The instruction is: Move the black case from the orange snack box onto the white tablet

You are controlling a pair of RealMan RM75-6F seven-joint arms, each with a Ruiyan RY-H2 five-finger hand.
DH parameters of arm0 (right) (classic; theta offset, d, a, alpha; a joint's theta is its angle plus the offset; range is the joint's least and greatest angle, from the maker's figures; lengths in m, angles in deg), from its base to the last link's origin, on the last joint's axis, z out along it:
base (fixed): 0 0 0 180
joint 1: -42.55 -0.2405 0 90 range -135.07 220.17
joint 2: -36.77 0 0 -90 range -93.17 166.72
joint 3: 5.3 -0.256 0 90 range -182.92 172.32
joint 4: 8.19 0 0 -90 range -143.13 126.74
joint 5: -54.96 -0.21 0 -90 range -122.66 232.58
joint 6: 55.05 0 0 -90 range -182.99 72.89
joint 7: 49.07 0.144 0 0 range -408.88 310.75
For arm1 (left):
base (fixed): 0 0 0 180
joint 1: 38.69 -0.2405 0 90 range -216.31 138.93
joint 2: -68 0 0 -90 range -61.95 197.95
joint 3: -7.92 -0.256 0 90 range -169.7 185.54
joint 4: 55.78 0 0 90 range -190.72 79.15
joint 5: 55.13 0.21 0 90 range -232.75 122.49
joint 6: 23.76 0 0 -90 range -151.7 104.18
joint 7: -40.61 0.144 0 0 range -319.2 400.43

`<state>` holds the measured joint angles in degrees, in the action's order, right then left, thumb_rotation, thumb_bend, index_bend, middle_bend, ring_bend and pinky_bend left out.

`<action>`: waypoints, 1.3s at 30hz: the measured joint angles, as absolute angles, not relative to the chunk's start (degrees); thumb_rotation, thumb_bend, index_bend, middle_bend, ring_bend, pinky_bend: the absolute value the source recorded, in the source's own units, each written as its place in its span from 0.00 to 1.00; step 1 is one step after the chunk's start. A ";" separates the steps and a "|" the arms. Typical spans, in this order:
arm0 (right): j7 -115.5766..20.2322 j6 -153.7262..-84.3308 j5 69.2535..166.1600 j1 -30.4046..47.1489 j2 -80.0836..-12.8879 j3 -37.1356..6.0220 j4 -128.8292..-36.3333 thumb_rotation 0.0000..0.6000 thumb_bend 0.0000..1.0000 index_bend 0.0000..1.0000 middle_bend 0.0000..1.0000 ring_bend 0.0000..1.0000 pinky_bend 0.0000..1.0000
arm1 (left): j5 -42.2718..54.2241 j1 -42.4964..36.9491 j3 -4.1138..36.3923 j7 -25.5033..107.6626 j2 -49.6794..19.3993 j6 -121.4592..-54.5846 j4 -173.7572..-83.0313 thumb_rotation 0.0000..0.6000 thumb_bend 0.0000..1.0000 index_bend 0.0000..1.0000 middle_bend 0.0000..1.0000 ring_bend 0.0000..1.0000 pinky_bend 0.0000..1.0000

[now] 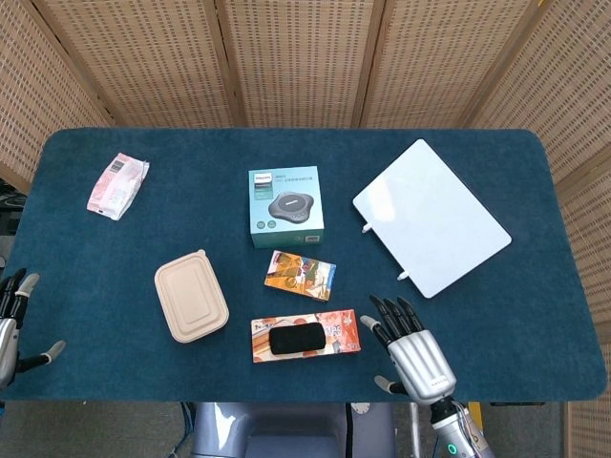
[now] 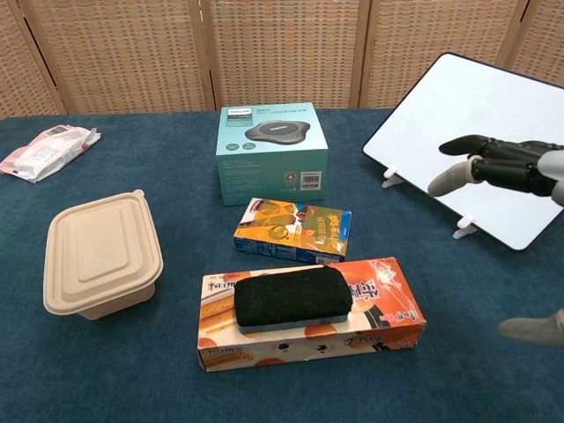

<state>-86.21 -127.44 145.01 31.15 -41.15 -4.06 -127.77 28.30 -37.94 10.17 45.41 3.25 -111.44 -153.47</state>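
Black case (image 1: 297, 338) flat, lengthwise along orange snack box (image 1: 341, 333)

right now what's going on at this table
The right hand is open, fingers spread, just right of the orange snack box, holding nothing. The black case lies on top of that box, untouched, and the white tablet sits bare at the far right. The left hand rests open at the table's left edge, away from everything.
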 measured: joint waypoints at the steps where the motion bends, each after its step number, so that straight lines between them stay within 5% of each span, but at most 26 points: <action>1: -86.33 -127.30 144.86 31.10 -41.35 -3.99 -127.76 1.00 0.04 0.22 0.00 0.00 0.00 | 28.32 -37.94 10.17 45.39 3.28 -111.46 -153.47 1.00 0.16 0.00 0.00 0.00 0.00; 39: -92.04 -122.40 135.41 25.55 -46.28 -6.15 -124.39 1.00 0.13 0.23 0.00 0.00 0.00 | 27.15 -37.75 10.66 44.82 3.55 -110.86 -153.43 1.00 0.16 0.00 0.00 0.00 0.00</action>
